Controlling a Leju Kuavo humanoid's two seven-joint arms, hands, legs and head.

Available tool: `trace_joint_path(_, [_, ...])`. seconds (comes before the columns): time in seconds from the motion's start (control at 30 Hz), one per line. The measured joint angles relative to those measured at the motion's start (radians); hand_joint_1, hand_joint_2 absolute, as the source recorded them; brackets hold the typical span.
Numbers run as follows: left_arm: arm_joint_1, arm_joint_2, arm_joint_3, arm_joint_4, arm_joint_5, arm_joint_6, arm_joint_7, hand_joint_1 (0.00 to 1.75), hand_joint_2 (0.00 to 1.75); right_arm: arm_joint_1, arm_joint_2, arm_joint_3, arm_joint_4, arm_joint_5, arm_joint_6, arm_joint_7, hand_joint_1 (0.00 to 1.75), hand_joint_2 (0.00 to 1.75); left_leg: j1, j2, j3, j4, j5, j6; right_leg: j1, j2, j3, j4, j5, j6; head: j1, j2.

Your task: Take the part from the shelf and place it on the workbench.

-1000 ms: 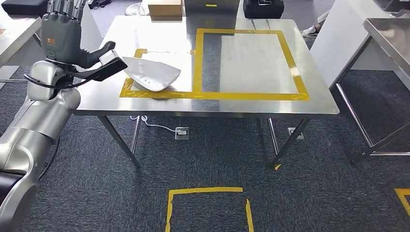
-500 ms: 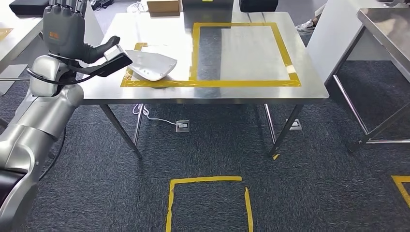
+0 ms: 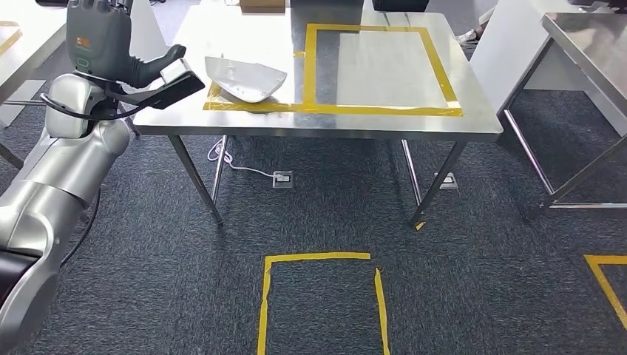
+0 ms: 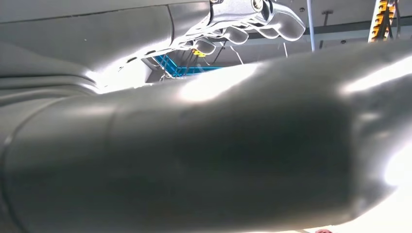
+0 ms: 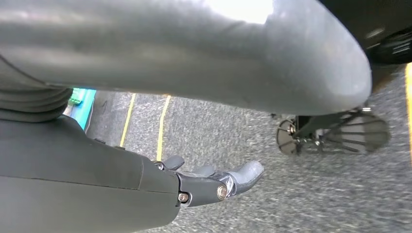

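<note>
Seemingly white curved part (image 3: pixel 246 78) on workbench (image 3: pixel 384 122).

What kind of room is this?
Probably a workshop or robot test lab: steel workbench with yellow tape outlines, a taped square on the carpet, and a white part lying there.

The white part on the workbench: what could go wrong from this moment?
1. The white part lies on the yellow tape outline near the workbench front edge; a knock could perhaps push it off.
2. The left hand is raised beside the table's corner, and its wrist camera points toward the ceiling. A swing of the arm might catch the corner or the part.
</note>
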Motion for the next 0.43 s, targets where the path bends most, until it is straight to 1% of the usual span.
trace_joint_path(0.03, [-0.001, 0.001, 0.0, 0.002, 0.0, 0.004, 0.004, 0.0, 0.0, -0.001, -0.001, 0.0, 0.0, 0.0, -0.001, 0.0, 0.0, 0.0, -0.002, 0.0, -0.007, 0.0, 0.009, -0.003, 0.005, 0.0, 0.053, -0.074, -0.003, -0.01, -0.001, 0.0])
trace_joint_path(0.07, [-0.002, 0.003, 0.0, 0.005, 0.002, 0.007, 0.008, 0.0, 0.0, -0.002, -0.002, -0.001, 0.0, -0.001, -0.002, 0.0, 0.0, 0.0, -0.002, 0.001, -0.012, -0.001, 0.018, -0.007, 0.011, 0.001, 0.091, -0.133, -0.012, -0.017, -0.001, 0.0])
trace_joint_path(0.1, [-0.002, 0.006, 0.0, 0.008, 0.007, 0.009, 0.011, 0.0, 0.0, -0.003, -0.003, -0.002, 0.0, -0.003, -0.003, -0.001, 0.0, 0.0, -0.001, 0.003, -0.014, -0.004, 0.026, -0.012, 0.015, 0.001, 0.113, -0.171, -0.024, -0.022, 0.0, 0.0])
trace_joint_path(0.13, [-0.001, 0.01, 0.0, 0.013, 0.016, 0.01, 0.011, 0.0, 0.0, -0.003, -0.002, -0.004, 0.0, -0.004, -0.004, -0.001, 0.0, 0.0, -0.001, 0.004, -0.014, -0.008, 0.035, -0.018, 0.017, 0.002, 0.12, -0.188, -0.024, -0.024, 0.0, 0.0])
trace_joint_path(0.17, [0.004, 0.017, 0.001, 0.018, 0.033, 0.011, 0.006, 0.0, 0.0, -0.003, -0.001, -0.007, 0.0, -0.005, -0.004, 0.0, 0.0, 0.0, -0.001, 0.005, -0.015, -0.012, 0.043, -0.024, 0.015, 0.001, 0.116, -0.193, -0.014, -0.027, 0.002, 0.0])
trace_joint_path(0.2, [0.013, 0.027, 0.003, 0.025, 0.053, 0.01, -0.003, 0.0, 0.0, -0.004, 0.001, -0.011, 0.0, -0.005, -0.005, 0.002, 0.0, 0.0, 0.0, 0.004, -0.018, -0.011, 0.039, -0.03, 0.012, 0.0, 0.113, -0.2, -0.003, -0.031, 0.003, 0.0])
trace_joint_path(0.23, [0.026, 0.04, 0.007, 0.032, 0.076, 0.009, -0.014, 0.0, 0.0, -0.004, 0.002, -0.016, 0.0, -0.006, -0.007, 0.004, 0.0, 0.0, -0.001, 0.003, -0.024, 0.003, 0.016, -0.036, 0.008, -0.001, 0.106, -0.206, 0.011, -0.038, 0.001, 0.0])
trace_joint_path(0.27, [0.044, 0.056, 0.013, 0.041, 0.1, 0.008, -0.025, 0.0, 0.0, -0.004, 0.004, -0.02, 0.0, -0.008, -0.009, 0.007, 0.0, 0.0, 0.0, 0.001, -0.034, 0.036, -0.023, -0.042, 0.003, -0.001, 0.097, -0.211, 0.025, -0.043, -0.001, 0.0])
trace_joint_path(0.3, [0.068, 0.07, 0.021, 0.051, 0.119, 0.008, -0.034, 0.0, 0.0, -0.004, 0.005, -0.023, 0.0, -0.011, -0.01, 0.01, 0.0, 0.0, 0.003, -0.001, -0.047, 0.088, -0.073, -0.049, 0.003, -0.001, 0.085, -0.213, 0.038, -0.047, -0.003, 0.0])
trace_joint_path(0.33, [0.099, 0.083, 0.028, 0.063, 0.133, 0.009, -0.04, 0.0, 0.0, -0.003, 0.006, -0.025, 0.0, -0.013, -0.012, 0.014, 0.0, 0.0, 0.005, -0.001, -0.061, 0.152, -0.118, -0.055, 0.002, 0.0, 0.071, -0.212, 0.05, -0.05, -0.006, 0.0])
trace_joint_path(0.37, [0.138, 0.094, 0.036, 0.075, 0.144, 0.011, -0.044, 0.0, 0.0, -0.002, 0.007, -0.028, 0.0, -0.015, -0.013, 0.017, 0.0, 0.0, 0.007, -0.001, -0.069, 0.21, -0.142, -0.06, 0.001, 0.001, 0.056, -0.212, 0.062, -0.049, -0.006, 0.0])
trace_joint_path(0.4, [0.185, 0.103, 0.046, 0.087, 0.154, 0.012, -0.043, 0.0, 0.0, 0.0, 0.007, -0.031, 0.0, -0.015, -0.013, 0.02, 0.0, 0.0, 0.01, -0.001, -0.067, 0.249, -0.141, -0.065, 0.0, 0.001, 0.042, -0.211, 0.074, -0.048, -0.006, 0.0])
trace_joint_path(0.43, [0.209, 0.108, 0.05, 0.094, 0.158, 0.012, -0.042, 0.0, 0.0, 0.001, 0.008, -0.033, 0.0, -0.015, -0.013, 0.02, 0.0, 0.0, 0.011, -0.001, -0.066, 0.268, -0.139, -0.067, 0.0, 0.001, 0.034, -0.211, 0.079, -0.048, -0.006, 0.0])
